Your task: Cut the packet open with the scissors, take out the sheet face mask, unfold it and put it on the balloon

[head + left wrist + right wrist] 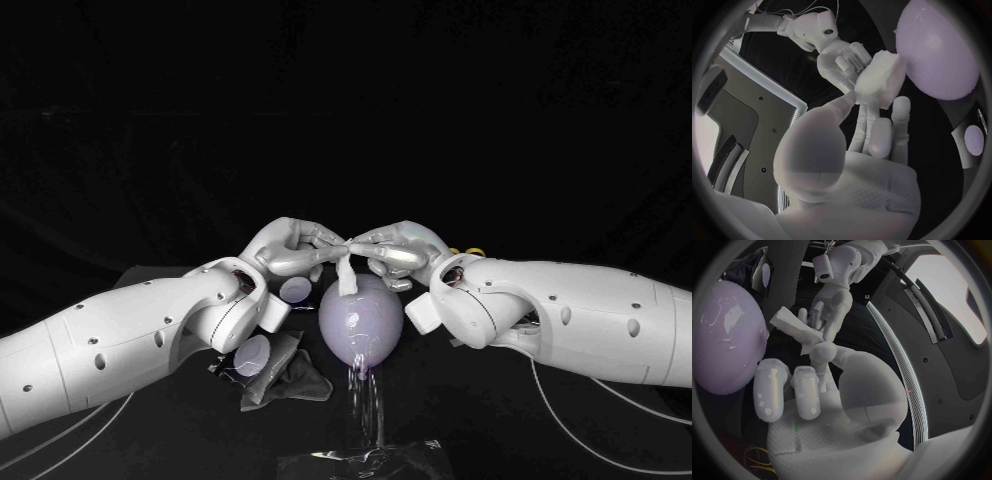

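Head view: the dark packet (286, 375) lies crumpled on the counter (476, 420), left of the balloon (361, 318). Left hand (296, 250) — fingers curled, pinching one side of the folded white mask (343, 268). The mask is held just above the top of the upright balloon. Right hand (397, 250) — fingers curled, pinching the mask's other side. Left wrist view: both hands meet on the mask, close beside the balloon.
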